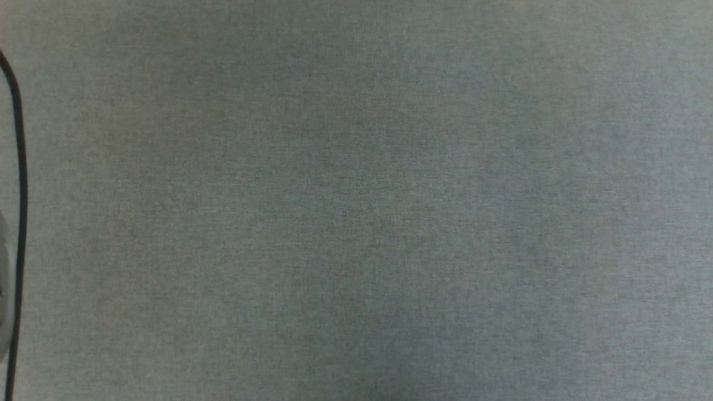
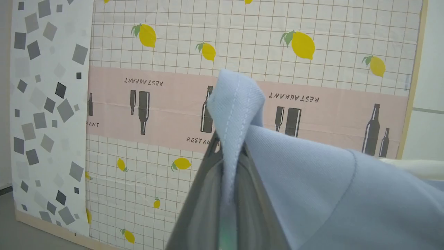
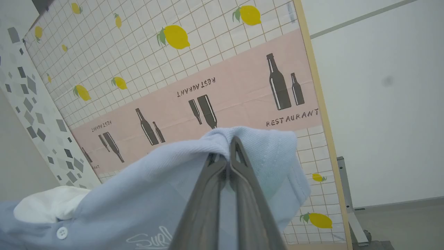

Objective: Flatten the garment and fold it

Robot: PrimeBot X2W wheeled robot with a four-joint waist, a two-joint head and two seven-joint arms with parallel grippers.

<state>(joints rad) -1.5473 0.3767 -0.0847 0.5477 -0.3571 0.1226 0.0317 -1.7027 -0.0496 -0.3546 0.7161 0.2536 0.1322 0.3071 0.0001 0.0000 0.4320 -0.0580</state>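
Left end effector [image 2: 227, 149] and right end effector [image 3: 227, 156] each pinch the shirt [image 3: 149, 187] mid-frame; such thin bites might slip.

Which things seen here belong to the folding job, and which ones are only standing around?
For the job:
- light blue polo shirt
- left gripper, shut on its fabric
- right gripper, shut on its fabric

Only standing around:
- lemon-print panel
- grey-squares panel
- black cable
- grey surface
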